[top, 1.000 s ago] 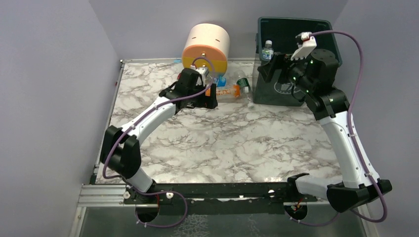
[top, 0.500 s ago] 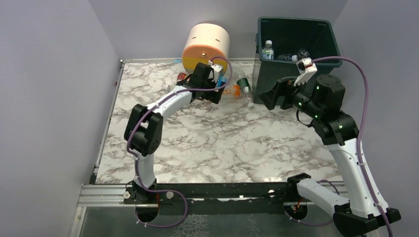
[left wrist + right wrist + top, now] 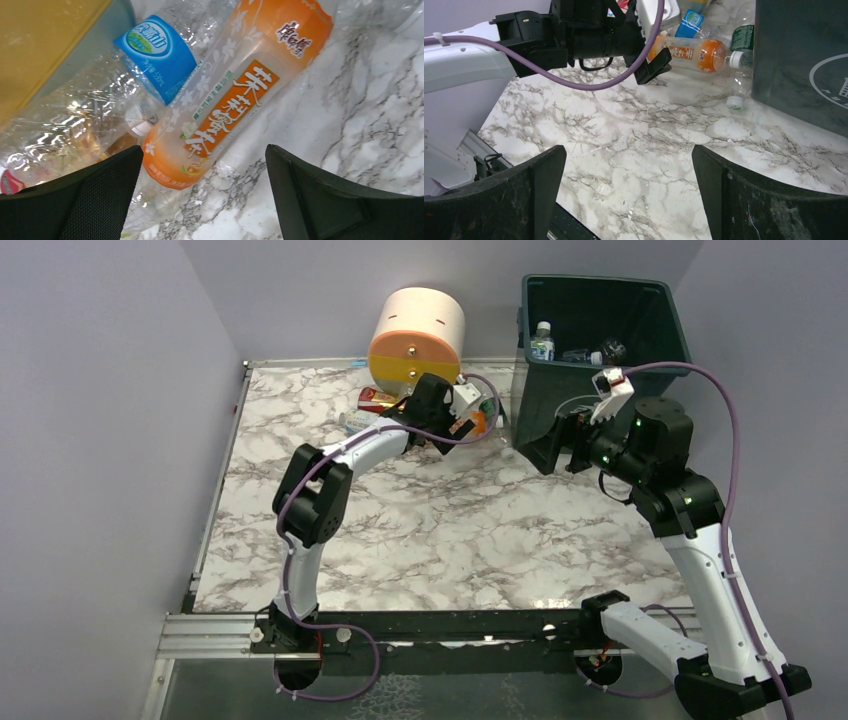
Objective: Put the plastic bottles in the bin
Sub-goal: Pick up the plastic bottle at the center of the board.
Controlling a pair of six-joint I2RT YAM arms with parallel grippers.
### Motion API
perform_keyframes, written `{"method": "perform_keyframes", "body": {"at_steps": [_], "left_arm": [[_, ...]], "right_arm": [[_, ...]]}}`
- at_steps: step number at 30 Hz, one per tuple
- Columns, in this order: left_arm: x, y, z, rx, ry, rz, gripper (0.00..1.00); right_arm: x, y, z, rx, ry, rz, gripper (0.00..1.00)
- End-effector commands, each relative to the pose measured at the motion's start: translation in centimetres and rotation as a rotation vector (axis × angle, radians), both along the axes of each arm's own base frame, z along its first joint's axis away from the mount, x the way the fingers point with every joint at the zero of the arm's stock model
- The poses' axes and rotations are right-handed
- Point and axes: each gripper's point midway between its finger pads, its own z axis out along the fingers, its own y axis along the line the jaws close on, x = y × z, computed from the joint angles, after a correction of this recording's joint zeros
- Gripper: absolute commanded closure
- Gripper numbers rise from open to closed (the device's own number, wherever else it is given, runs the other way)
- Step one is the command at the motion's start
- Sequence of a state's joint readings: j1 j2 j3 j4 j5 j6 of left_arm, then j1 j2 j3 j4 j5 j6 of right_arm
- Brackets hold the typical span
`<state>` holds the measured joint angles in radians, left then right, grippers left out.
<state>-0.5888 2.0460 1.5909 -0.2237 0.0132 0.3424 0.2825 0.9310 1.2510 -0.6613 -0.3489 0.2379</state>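
Plastic bottles lie in a cluster by the drawer unit: an orange-labelled bottle (image 3: 235, 95) and a blue-labelled clear one (image 3: 155, 55) fill the left wrist view. My left gripper (image 3: 204, 152) is open, its fingers either side of the orange bottle's lower end, not touching it. From above it (image 3: 462, 426) sits over that bottle (image 3: 479, 422). A red-labelled bottle (image 3: 375, 398) and a clear one (image 3: 354, 422) lie further left. The dark green bin (image 3: 662, 318) holds bottles (image 3: 541, 342). My right gripper (image 3: 556, 445) is open and empty before the bin's front wall.
The cream, orange and yellow drawer unit (image 3: 418, 335) stands right behind the bottles. In the right wrist view a green-labelled bottle (image 3: 741, 37) and a clear one with a white cap (image 3: 735, 102) lie against the bin's wall (image 3: 804, 60). Purple walls close in the table.
My left gripper has moved right along the bottle cluster, to the orange bottle. My right gripper has come down from over the bin to in front of its wall.
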Motion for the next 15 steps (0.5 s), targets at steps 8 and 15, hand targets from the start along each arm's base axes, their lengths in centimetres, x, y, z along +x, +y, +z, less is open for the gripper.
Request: {"method": "perform_keyframes", "body": {"at_steps": [8,15], "left_arm": [[2.4,0.3,-2.0,0.099,-0.063,-0.031,0.01],[1.6,0.1,-2.6,0.088,-0.027,-0.046,0.02]], "right_arm": [[-0.7,0.6,-1.0,0.011,0.033,0.038,0.00],[-0.6,0.8,-1.8,0.017,0.047,0.041,0.00]]}}
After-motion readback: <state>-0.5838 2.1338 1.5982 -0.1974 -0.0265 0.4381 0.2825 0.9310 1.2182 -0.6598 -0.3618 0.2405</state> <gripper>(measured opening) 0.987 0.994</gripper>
